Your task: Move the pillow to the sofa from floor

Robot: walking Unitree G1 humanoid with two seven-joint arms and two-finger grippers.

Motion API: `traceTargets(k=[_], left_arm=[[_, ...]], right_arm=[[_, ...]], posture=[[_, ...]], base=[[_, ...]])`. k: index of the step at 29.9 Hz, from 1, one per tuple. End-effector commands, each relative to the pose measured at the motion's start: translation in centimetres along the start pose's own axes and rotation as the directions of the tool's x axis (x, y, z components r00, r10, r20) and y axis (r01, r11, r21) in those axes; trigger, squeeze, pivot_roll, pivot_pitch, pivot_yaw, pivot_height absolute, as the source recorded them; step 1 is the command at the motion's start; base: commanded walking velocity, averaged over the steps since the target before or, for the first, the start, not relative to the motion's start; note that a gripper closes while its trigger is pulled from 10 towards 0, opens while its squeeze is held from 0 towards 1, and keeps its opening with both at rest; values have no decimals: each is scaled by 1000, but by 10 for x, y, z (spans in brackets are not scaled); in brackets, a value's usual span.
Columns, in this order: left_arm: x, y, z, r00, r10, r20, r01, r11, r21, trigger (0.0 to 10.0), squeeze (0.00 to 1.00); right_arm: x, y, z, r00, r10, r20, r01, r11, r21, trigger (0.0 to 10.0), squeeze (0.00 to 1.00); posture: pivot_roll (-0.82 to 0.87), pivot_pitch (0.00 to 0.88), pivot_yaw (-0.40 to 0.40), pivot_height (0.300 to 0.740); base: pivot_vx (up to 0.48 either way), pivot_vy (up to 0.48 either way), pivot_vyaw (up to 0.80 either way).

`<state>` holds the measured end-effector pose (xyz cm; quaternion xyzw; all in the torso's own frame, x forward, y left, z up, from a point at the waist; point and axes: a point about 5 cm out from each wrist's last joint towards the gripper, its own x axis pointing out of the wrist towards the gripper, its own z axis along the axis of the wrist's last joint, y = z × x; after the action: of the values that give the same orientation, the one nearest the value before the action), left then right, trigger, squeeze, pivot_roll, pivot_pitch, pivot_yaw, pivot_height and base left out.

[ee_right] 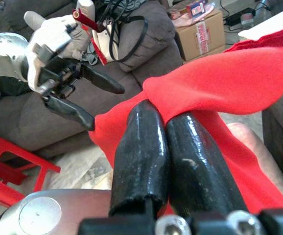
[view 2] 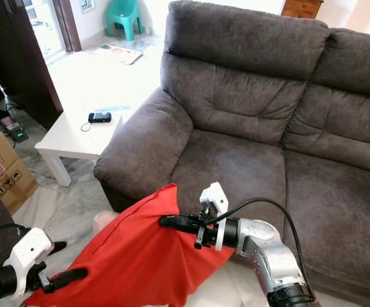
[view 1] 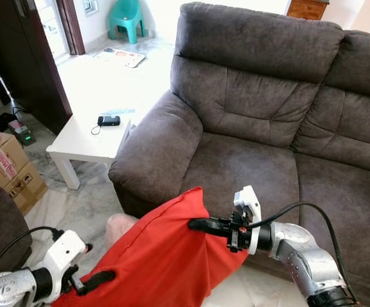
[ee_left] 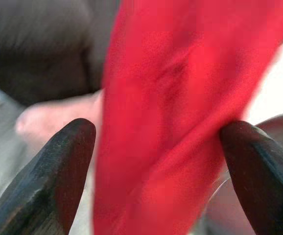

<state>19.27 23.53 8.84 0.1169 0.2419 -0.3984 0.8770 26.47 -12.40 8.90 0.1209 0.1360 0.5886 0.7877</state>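
Left eye view: right gripper (view 1: 194, 224) fingers pinch red pillow (view 1: 153, 262), left gripper (view 1: 105, 277) fingers spread around it, before sofa (view 1: 249, 160) beside white table (view 1: 86, 142).

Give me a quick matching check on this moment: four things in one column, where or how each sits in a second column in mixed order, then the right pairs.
Column one:
1. red pillow
2. right gripper
3. left gripper
4. phone

Column two:
A. lying on the white side table
B. fingers spread, at the pillow's lower edge
C. held up in front of the grey sofa
D. fingers pinched on a fold of red cloth

Pairs: 1-C, 2-D, 3-B, 4-A
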Motion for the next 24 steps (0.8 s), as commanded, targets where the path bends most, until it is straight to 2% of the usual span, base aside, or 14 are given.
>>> traceTargets(k=[1,2,5,11,15,19,24], left_arm=[[-6,-2,3,999,-39,-3,39,999,-7,10000,0],[-8,-6,2,996,-79,-37,79,997,5,10000,0],[-12,-8,-9,987,-115,-114,119,993,23,10000,0],[-12,-6,-27,973,-98,-208,112,992,61,10000,0],[-8,-2,-28,979,-67,-194,78,996,50,10000,0],[-4,4,-41,976,-10,-218,34,994,106,10000,0],[0,11,-41,982,47,-183,-22,991,134,10000,0]], right_arm=[[3,6,22,994,70,78,-64,995,-76,10000,0],[3,6,22,995,71,77,-65,995,-76,10000,0],[4,6,22,994,73,78,-67,995,-74,10000,0],[3,8,22,994,78,79,-72,995,-74,10000,0],[2,8,22,994,80,80,-74,995,-74,10000,0],[1,10,23,993,90,82,-84,994,-74,10000,0],[0,11,25,992,96,82,-90,993,-76,10000,0]], posture=[[236,0,-95,740],[238,0,-96,740],[235,0,-94,740],[231,0,-93,740],[230,0,-93,740],[223,0,-94,740],[217,0,-94,740]], base=[[0,0,0],[0,0,0],[0,0,0],[0,0,0],[0,0,0],[0,0,0],[0,0,0]])
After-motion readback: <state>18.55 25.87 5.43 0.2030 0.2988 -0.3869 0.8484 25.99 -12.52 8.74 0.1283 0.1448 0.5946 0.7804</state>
